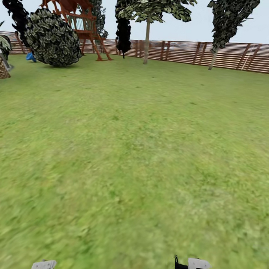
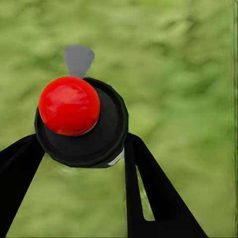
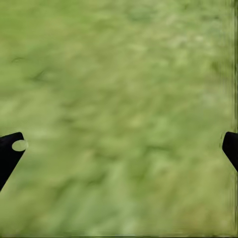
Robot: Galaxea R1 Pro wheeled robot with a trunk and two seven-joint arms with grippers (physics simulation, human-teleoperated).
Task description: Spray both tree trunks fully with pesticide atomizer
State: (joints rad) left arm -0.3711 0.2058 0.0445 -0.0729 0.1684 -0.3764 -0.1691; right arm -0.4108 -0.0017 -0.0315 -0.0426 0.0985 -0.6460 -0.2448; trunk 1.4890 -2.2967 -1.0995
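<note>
The lawn (image 1: 133, 150) runs from the robot to the wooden fence (image 1: 217, 55) along its far edge. 2 trees stand just inside that fence: 1 with a pale trunk (image 1: 147, 40) near the middle of the far edge, and 1 leaning tree (image 1: 225, 25) toward the far right corner. A round bush (image 1: 53, 37) and a red play tower (image 1: 75, 17) occupy the far left corner.

The atomizer (image 2: 82, 121), a black body with a red cap, sits between the fingers of the left gripper (image 2: 82, 148), which is closed on it. The right gripper (image 3: 119, 144) is spread wide, holding nothing, above grass.

Step in hand, as judged: transit to the trees with the atomizer already picked up. The next move calls for driving to a trunk, then aiming the nozzle at it.
</note>
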